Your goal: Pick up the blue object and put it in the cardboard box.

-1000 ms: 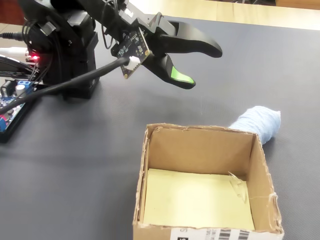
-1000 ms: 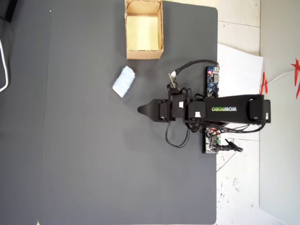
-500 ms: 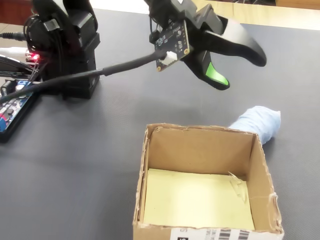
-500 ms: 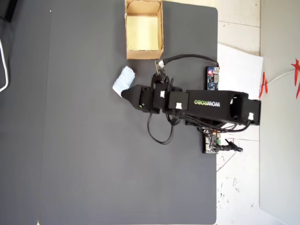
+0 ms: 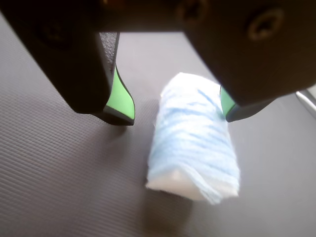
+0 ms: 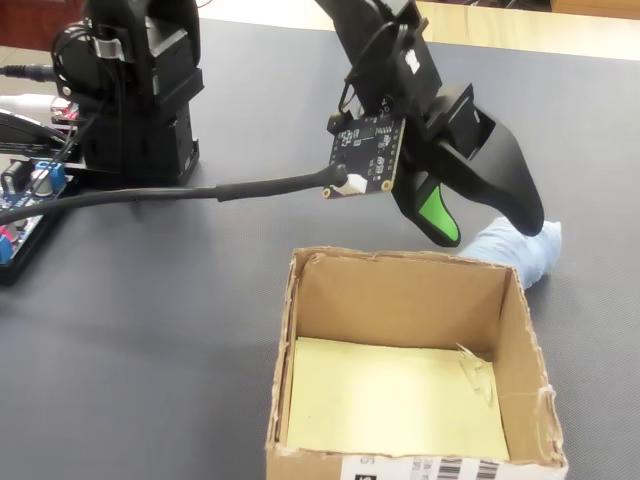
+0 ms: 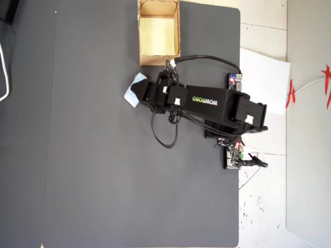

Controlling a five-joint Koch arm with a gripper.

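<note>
The blue object point(image 5: 195, 148) is a pale blue ribbed lump lying on the dark mat. In the wrist view it sits between and just below my two green-padded jaws. My gripper point(image 5: 176, 116) is open, one jaw on each side of the lump's far end, and neither pad visibly presses it. In the fixed view the gripper point(image 6: 487, 228) hangs low over the blue object point(image 6: 522, 250), right behind the cardboard box point(image 6: 400, 290). From overhead the gripper point(image 7: 135, 93) covers most of the blue object point(image 7: 130, 96), below the cardboard box point(image 7: 159, 60).
The arm's black base point(image 6: 140, 90) and a circuit board point(image 6: 25, 200) stand at the left of the fixed view. A black cable point(image 6: 200, 192) trails from the wrist. A white paper sheet point(image 7: 266, 72) lies off the mat's right edge.
The gripper has swung from the middle of the mat towards the blue object, so its open jaws now stand on either side of the lump. Box and lump have not moved.
</note>
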